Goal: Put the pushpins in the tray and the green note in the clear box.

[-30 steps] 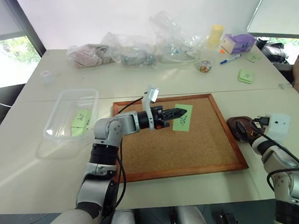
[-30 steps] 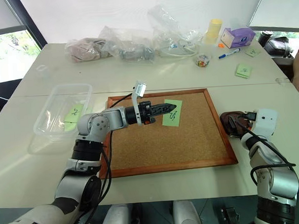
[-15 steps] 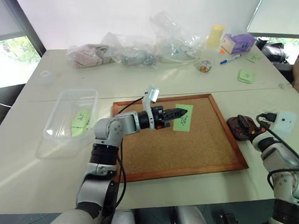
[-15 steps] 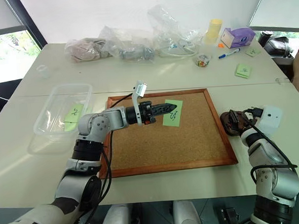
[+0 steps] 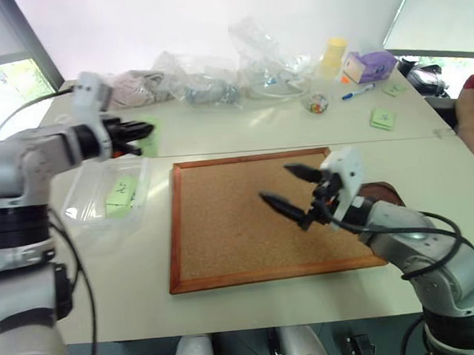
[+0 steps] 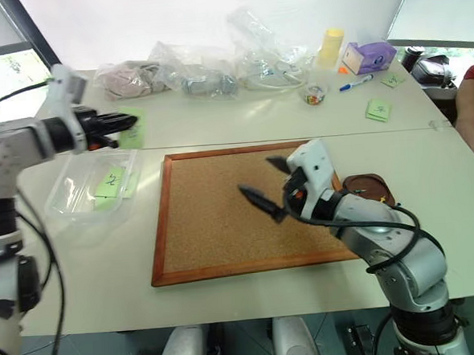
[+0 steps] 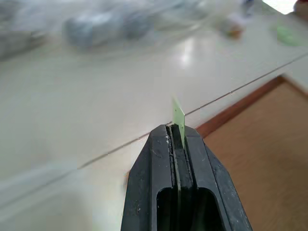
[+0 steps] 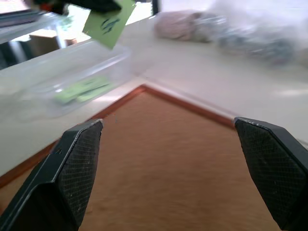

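A wood-framed cork board (image 5: 247,213) lies on the pale counter (image 5: 228,295). Along the far edge sit crumpled plastic bags (image 5: 215,74), a yellow bottle (image 5: 336,55), a purple box (image 5: 365,65) and a blue marker (image 5: 359,92).

The right arm hides part of the tray (image 6: 372,187); any pushpins inside are too small to tell.

Both arms are glossy silver-grey with black joint bands and loose black cables. Each end effector (image 5: 296,196) carries two black, cross-hatched fingers (image 8: 72,168) behind a white wrist block.
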Robot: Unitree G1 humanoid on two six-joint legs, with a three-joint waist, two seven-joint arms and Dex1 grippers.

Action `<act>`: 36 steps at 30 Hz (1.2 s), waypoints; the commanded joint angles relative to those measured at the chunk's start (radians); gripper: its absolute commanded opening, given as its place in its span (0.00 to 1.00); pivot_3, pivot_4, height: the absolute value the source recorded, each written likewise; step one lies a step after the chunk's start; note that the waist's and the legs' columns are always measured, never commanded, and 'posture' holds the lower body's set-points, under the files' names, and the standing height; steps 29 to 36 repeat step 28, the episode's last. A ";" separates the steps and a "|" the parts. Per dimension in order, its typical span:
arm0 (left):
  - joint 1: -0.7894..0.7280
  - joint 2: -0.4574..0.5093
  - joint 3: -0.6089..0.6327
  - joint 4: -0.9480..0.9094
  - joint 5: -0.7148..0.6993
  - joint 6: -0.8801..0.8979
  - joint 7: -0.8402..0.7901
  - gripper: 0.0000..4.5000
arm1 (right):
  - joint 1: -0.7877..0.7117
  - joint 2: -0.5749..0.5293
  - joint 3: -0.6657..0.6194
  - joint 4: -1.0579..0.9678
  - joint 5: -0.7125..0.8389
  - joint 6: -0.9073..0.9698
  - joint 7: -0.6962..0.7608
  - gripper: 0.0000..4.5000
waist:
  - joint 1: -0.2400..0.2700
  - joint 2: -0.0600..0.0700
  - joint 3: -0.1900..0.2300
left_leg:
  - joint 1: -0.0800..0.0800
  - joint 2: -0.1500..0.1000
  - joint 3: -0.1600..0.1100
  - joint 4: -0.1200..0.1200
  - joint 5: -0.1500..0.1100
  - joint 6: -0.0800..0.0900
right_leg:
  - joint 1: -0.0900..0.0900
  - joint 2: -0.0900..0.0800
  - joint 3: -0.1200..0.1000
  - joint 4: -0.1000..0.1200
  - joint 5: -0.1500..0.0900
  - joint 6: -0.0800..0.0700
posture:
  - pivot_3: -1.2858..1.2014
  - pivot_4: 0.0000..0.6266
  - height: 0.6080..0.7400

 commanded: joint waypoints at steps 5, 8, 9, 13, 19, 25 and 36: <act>0.074 0.096 -0.032 0.061 0.053 0.003 -0.054 0.07 | -0.026 0.028 0.149 0.124 -0.131 -0.125 0.069 1.00 | 0.034 -0.004 0.001 | -0.001 -0.002 0.000 0.002 0.000 0.001 | 0.001 -0.002 -0.001 -0.001 -0.001 -0.003 | 0.52 0.24 0.98; 0.107 0.109 -0.066 0.067 0.083 -0.021 -0.070 0.33 | -0.027 0.043 0.166 0.150 -0.166 -0.154 0.069 1.00 | 0.034 -0.005 0.001 | -0.001 -0.003 0.001 0.002 0.000 0.001 | 0.001 -0.002 0.000 -0.001 0.000 0.000 | 0.52 0.24 0.98; 0.102 0.109 -0.071 0.080 0.093 -0.036 -0.071 0.43 | -0.024 0.049 0.166 0.152 -0.171 -0.162 0.067 1.00 | 0.034 -0.006 0.002 | -0.001 -0.004 0.001 0.002 0.000 0.001 | 0.001 -0.002 0.000 -0.001 0.000 0.000 | 0.52 0.24 0.98; 0.084 0.117 -0.105 0.134 0.141 -0.098 -0.085 0.88 | -0.004 0.067 0.163 0.151 -0.191 -0.180 0.057 1.00 | 0.030 -0.008 0.002 | -0.002 -0.003 0.000 0.002 0.000 0.000 | -0.001 -0.001 -0.001 0.001 0.000 0.000 | 0.52 0.24 0.98; 0.007 0.088 -0.100 0.174 0.178 -0.265 -0.120 1.00 | 0.070 0.072 0.074 0.103 -0.183 -0.187 0.009 1.00 | 0.025 -0.009 0.002 | -0.002 -0.003 0.000 0.002 0.000 0.000 | 0.000 -0.001 -0.001 0.001 0.000 0.000 | 0.52 0.24 0.98; 0.048 -0.017 0.001 -0.157 -0.100 -0.199 -0.281 1.00 | 0.198 0.075 -0.189 0.005 -0.053 -0.147 -0.057 1.00 | 0.039 -0.009 0.002 | -0.003 -0.002 0.001 0.002 0.000 0.000 | 0.000 -0.003 -0.001 0.000 0.000 0.000 | 0.52 0.24 0.98; 0.161 -0.010 -0.080 -0.364 -0.186 -0.122 -0.343 1.00 | 0.281 0.042 -0.269 -0.026 -0.038 -0.124 -0.064 1.00 | 0.037 -0.007 0.002 | -0.001 -0.002 0.001 0.002 0.000 0.000 | 0.002 -0.002 -0.001 0.000 0.000 0.000 | 0.52 0.24 0.98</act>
